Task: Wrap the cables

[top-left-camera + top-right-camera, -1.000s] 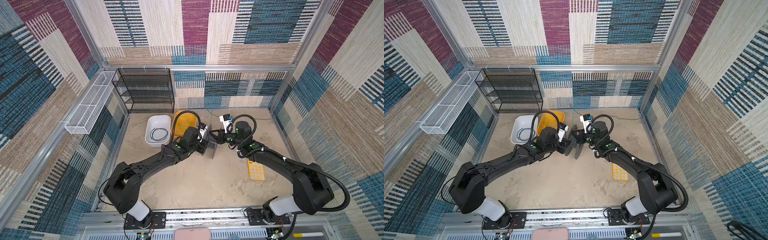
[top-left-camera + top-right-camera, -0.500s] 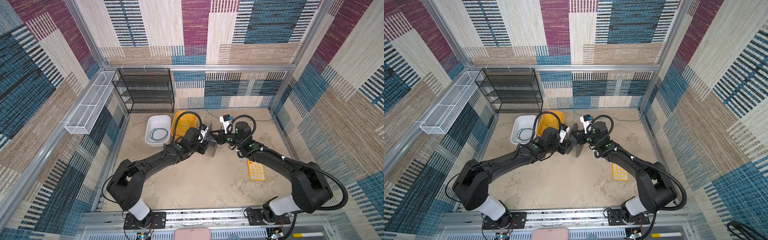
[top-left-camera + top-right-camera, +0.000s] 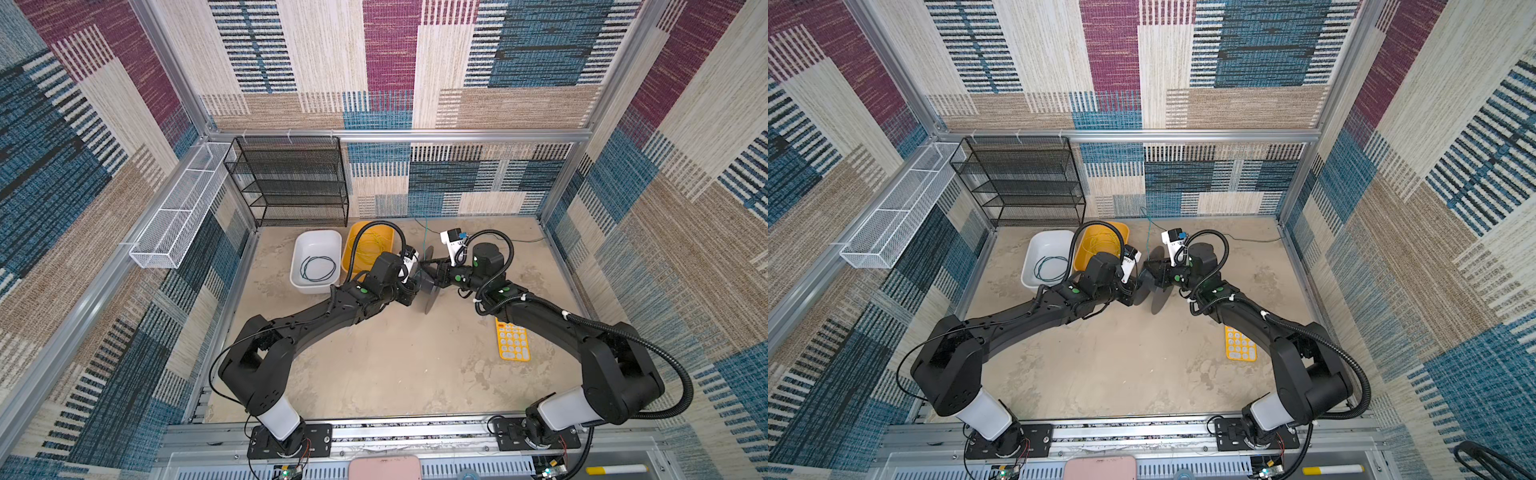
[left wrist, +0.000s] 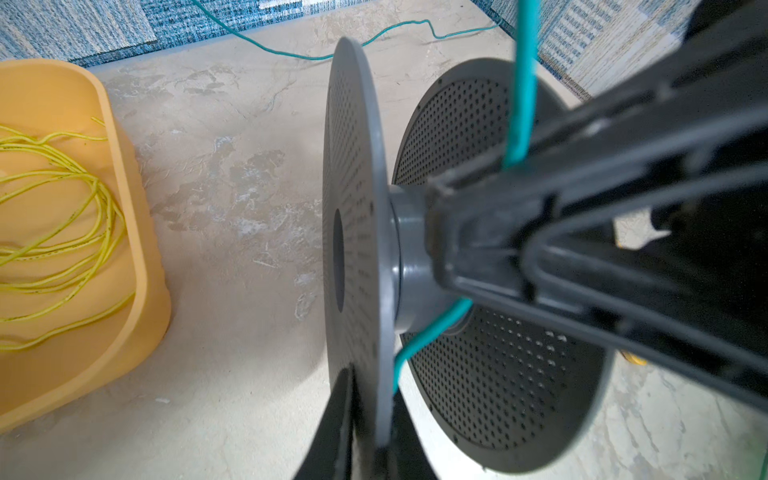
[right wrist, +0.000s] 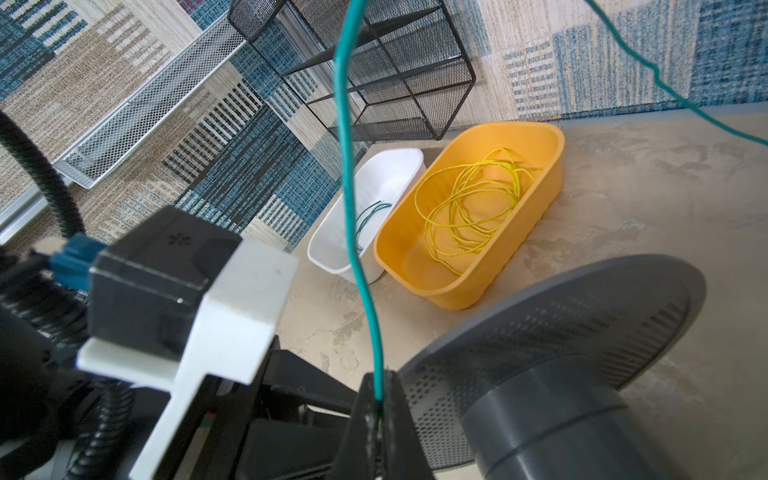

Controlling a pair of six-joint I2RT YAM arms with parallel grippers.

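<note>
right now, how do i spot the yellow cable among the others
Find the black mesh shelf at the back; two tubs sit in front of it. The yellow cable lies loosely looped inside the orange-yellow tub, beside the white tub. Unlike the dark cable coiled in the white tub, it is bright yellow.

spool (image 4: 355,166): matt grey perforated plastic; teal cable (image 4: 519,104): smooth sheath; yellow bin (image 4: 137,232): smooth plastic; worktop (image 4: 232,137): mottled, matt, stone-like
</note>
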